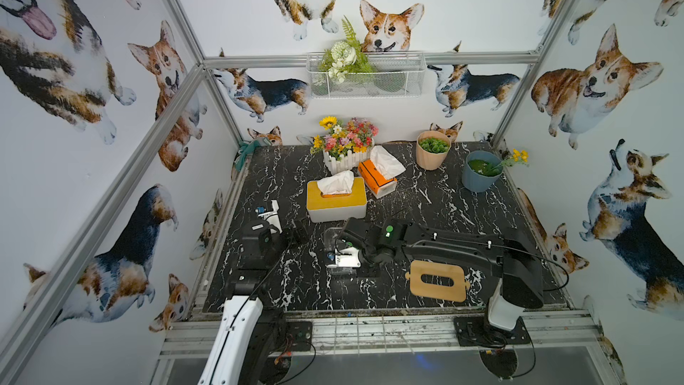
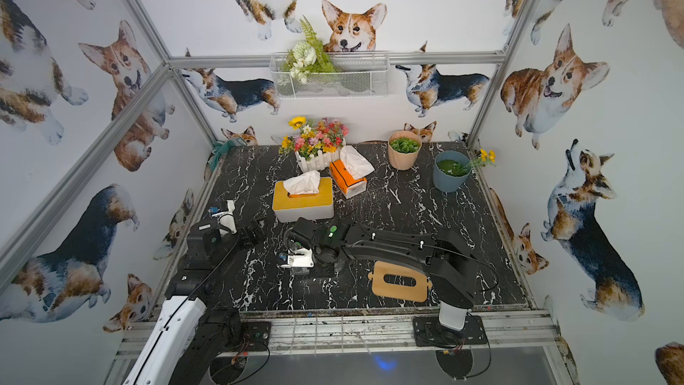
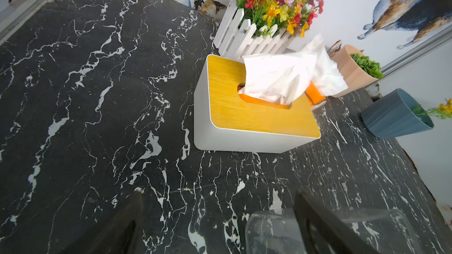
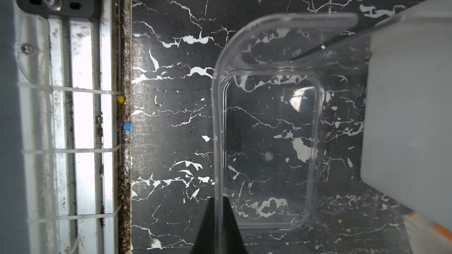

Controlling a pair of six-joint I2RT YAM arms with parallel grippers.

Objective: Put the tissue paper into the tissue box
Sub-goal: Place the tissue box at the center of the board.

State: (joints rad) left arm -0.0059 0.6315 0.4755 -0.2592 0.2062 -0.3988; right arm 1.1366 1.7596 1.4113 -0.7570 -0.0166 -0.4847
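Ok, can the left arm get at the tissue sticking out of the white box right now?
Probably yes. The left fingers are open, bare table lies between them and the white box, and the tissue stands free above its lid. The right fingers, shut on the clear container, sit aside.

Our arms are mostly matt black. The right arm has boxy links above a white lower segment on a black base plate; the left arm has a long white shell. Each carries a round green dot (on a joint housing), a thin black cable and a white camera block at the wrist. The right claw tapers to black points.
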